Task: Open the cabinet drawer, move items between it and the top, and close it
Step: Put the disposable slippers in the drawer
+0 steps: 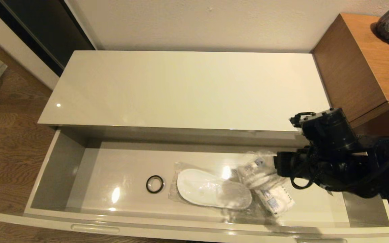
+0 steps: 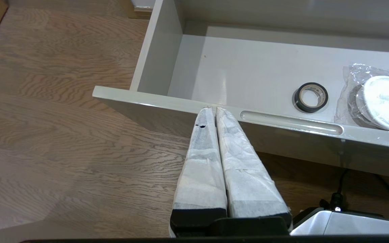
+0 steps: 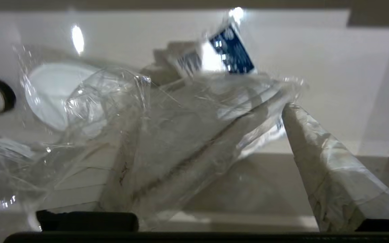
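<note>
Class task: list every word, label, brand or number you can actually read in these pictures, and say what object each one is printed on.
None can be read.
Small packets in the open drawer: blue print, too blurred to read.
Dark blue label on a packet in front of the right gripper: white marks, blurred.
Black tape ring: faint marks inside, too small to read.
Wrapped slippers: no print visible.

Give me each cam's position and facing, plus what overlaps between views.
Head view: on the head, looking forward and down at the top and open cabinet drawer; the right gripper and its arm show.
Left wrist view: behind the shut left gripper, outside the drawer front, facing in.
Right wrist view: behind the right gripper, inside the drawer, facing the plastic-wrapped slippers and blue-printed packet; wrap lies between its open fingers.
Shared: the black ring and slippers appear in all three.
</note>
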You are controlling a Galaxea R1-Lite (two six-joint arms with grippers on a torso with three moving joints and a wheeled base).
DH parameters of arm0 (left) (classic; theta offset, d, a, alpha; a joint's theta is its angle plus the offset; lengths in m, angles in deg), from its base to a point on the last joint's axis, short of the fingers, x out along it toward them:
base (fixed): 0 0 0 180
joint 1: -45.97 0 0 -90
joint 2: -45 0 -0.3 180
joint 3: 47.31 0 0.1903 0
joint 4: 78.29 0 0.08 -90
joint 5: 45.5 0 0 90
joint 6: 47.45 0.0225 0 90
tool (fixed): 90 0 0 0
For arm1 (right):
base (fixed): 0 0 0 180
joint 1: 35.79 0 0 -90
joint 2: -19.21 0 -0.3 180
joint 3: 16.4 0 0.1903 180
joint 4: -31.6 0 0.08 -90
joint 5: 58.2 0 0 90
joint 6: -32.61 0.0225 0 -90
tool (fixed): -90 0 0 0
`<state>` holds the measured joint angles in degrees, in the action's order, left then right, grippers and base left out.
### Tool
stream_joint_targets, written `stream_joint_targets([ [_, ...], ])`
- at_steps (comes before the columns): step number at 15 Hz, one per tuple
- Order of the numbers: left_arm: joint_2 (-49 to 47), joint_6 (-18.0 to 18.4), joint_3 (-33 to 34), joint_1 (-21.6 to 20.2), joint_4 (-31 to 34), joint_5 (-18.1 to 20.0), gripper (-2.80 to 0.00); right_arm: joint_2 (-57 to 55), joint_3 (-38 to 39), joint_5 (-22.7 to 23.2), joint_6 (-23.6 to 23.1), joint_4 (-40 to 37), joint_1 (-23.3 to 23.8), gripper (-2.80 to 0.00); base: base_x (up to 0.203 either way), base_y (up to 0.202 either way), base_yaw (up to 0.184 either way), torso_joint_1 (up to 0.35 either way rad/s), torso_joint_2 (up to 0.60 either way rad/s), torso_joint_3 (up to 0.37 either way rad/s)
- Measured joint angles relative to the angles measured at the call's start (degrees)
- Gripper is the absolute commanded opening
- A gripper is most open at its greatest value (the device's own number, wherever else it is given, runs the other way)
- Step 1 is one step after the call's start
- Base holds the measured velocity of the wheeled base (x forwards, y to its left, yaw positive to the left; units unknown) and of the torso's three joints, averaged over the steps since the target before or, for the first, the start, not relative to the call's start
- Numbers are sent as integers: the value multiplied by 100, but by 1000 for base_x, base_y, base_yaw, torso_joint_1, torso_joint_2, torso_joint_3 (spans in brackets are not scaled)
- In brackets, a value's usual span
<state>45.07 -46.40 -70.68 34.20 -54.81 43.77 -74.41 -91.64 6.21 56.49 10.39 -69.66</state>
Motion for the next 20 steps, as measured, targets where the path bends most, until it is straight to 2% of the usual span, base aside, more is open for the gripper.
stream_joint_targets([
  [3,0,0,0,0,0,-1,-280,-184,-1032,-171,-87,-395,-3,0,0,0,0,0,0,0],
  [5,0,0,0,0,0,0,-280,-53,-1315,-186,-111,-677,-80,0,0,0,0,0,0,0],
  [6,0,-1,0,0,-1,5,-280,17,-1344,-175,-100,-771,-137,0,0,0,0,0,0,0],
  [9,0,-1,0,0,0,5,-280,429,-1036,-123,-86,-1351,-885,0,0,0,0,0,0,0],
  [11,0,-2,0,2,-1,6,-280,652,-784,-153,-114,-1538,-1140,0,0,0,0,0,0,0],
  [13,0,-1,0,-2,0,5,-280,696,-732,-172,-122,-1487,-1081,0,0,0,0,0,0,0],
  [15,0,0,0,1,0,5,-280,525,-766,-228,-119,-1262,-758,0,0,0,0,0,0,0],
  [19,0,0,0,2,0,5,-280,-105,-966,-575,-219,-317,-293,0,0,0,0,0,0,0],
  [20,0,0,0,2,-1,5,-280,-223,-1040,-702,-225,-295,-259,-280,0,0,0,0,0,0],
])
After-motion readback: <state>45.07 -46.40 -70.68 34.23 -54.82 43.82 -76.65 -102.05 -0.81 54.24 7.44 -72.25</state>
